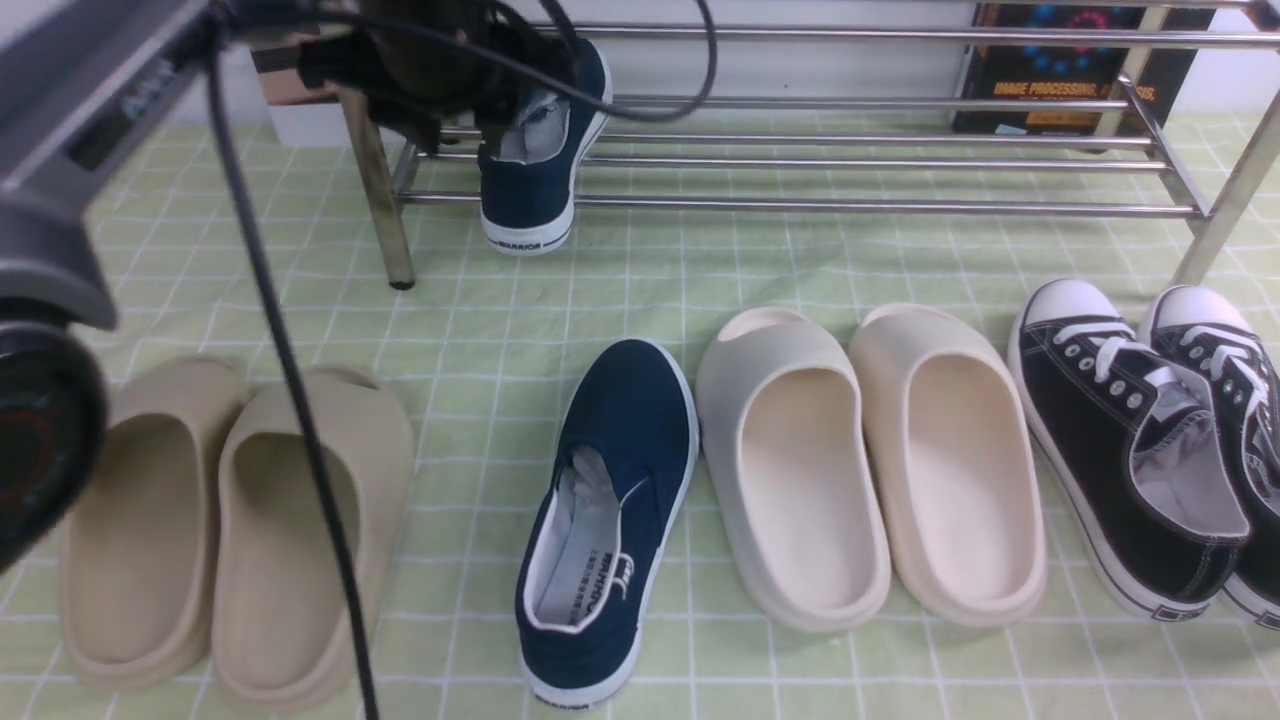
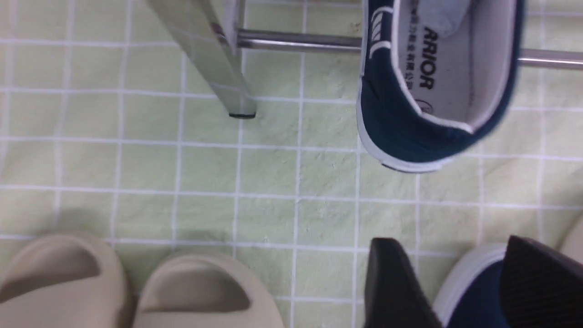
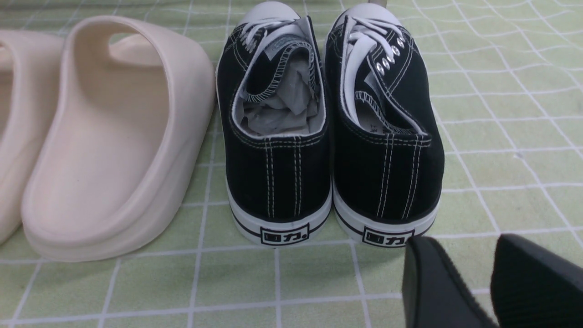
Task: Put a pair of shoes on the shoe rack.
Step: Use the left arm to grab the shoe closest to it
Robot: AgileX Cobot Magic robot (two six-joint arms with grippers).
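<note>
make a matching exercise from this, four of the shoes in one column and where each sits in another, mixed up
Things:
1 tan slides
2 cream slides
3 black sneakers
4 far navy shoe

Places:
a far right on the cloth
b on the rack, heel past its front bar
c far left on the cloth
d beside the near navy shoe, on its right

Pairs: 1-c, 2-d, 3-a, 4-b

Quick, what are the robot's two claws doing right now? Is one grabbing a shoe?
Left gripper: open, holding nothing.
Right gripper: open, holding nothing.
</note>
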